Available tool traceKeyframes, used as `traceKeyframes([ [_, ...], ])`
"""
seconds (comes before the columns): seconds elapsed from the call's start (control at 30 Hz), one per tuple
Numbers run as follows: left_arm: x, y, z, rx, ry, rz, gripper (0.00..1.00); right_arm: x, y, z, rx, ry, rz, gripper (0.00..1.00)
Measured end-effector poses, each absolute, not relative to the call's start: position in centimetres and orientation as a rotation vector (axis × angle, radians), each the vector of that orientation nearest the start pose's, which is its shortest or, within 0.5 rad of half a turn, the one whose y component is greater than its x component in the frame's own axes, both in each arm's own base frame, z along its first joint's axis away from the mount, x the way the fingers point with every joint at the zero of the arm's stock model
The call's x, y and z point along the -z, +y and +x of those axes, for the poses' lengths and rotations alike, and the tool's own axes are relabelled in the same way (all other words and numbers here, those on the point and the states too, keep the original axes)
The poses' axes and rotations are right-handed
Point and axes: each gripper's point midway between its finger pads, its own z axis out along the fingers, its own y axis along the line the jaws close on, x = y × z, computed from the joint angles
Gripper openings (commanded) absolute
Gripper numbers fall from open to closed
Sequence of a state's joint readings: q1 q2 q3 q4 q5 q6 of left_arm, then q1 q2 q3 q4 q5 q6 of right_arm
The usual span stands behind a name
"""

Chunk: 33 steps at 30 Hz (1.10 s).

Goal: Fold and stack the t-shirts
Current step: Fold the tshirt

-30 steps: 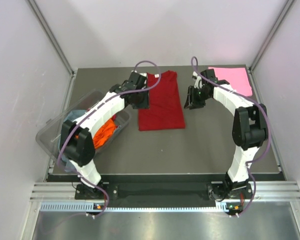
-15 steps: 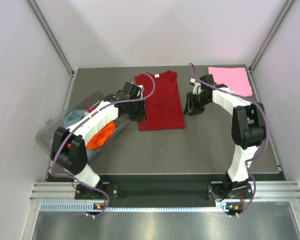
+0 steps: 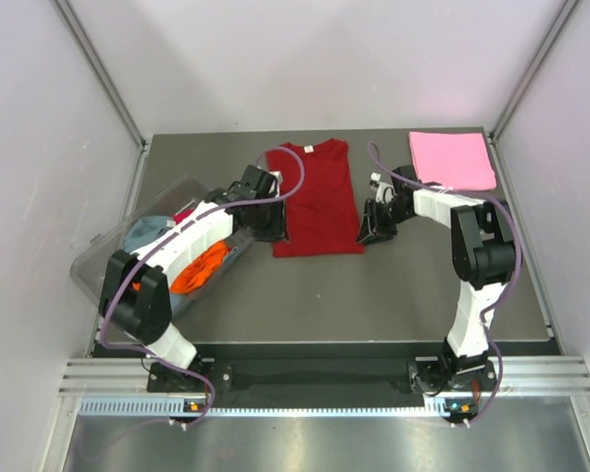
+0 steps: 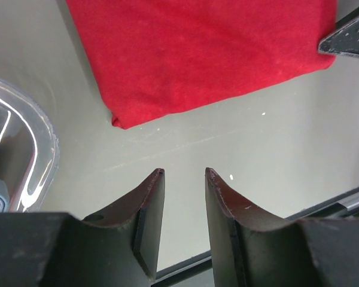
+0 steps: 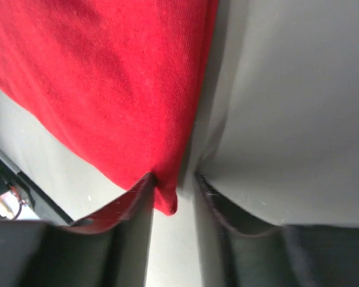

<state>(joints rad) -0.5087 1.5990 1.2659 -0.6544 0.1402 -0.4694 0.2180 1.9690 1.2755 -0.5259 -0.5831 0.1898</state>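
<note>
A dark red t-shirt [image 3: 315, 197], folded into a long strip, lies at the table's middle back. A light pink folded t-shirt [image 3: 452, 159] rests at the back right. My left gripper [image 3: 273, 228] hovers by the red shirt's near left corner [image 4: 122, 119]; its jaws [image 4: 184, 173] stand open and empty, just short of the cloth. My right gripper [image 3: 371, 228] is at the near right corner. In the right wrist view that corner [image 5: 166, 200] lies between the open fingers [image 5: 173, 176], touching the left one. Orange [image 3: 202, 265], grey-blue [image 3: 143, 231] and magenta [image 3: 185, 211] shirts sit in the tub.
A clear plastic tub [image 3: 98, 265] stands tilted at the table's left edge, under my left arm. Its rim [image 4: 39, 143] shows at the left of the left wrist view. White walls enclose the table on three sides.
Both grippers slid toward the near end of the red shirt. The left went along its left edge, the right came in to the near right corner. The left jaw width looks unchanged; the right jaws are closing.
</note>
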Motion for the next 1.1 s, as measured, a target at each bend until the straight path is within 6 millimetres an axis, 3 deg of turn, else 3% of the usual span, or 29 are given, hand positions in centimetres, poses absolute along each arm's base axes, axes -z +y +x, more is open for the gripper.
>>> traceKeyframes([
  [0.03,-12.7,-22.3,31.2,0.529,2.642,0.106,0.38,-2.8,18.5,35.3,-0.92,2.769,-0.189,0.25],
  [0.07,-12.5,-22.2,31.2,0.522,2.646,0.104,0.38,-2.5,18.5,35.1,-0.934,2.767,-0.189,0.12],
  [0.13,-11.9,-21.8,30.8,0.509,2.658,0.096,0.37,-2.1,18.6,34.5,-0.95,2.77,-0.177,0.01],
  [0.37,-10.7,-21.0,28.9,0.505,2.692,0.062,0.35,-1.9,17.5,32.2,-0.907,2.767,-0.146,0.0],
  [0.6,-10.4,-21.3,27.0,0.561,2.663,0.039,0.36,-1.7,15.7,28.1,-0.816,2.804,-0.066,0.0],
  [0.77,-8.4,-22.2,25.2,0.614,2.68,0.043,0.38,-1.6,14.4,25.1,-0.757,2.82,-0.01,0.0],
  [0.83,-7.8,-22.5,24.7,0.636,2.688,0.044,0.39,-1.7,14.0,24.4,-0.732,2.821,0.001,0.02],
  [0.93,-7.3,-23.2,24.8,0.685,2.671,0.047,0.4,-2.0,13.6,24.0,-0.706,2.815,0.019,0.22],
  [1.1,-5.8,-24.5,25.6,0.748,2.659,0.056,0.4,-2.8,13.3,23.8,-0.686,2.81,0.044,0.33],
])
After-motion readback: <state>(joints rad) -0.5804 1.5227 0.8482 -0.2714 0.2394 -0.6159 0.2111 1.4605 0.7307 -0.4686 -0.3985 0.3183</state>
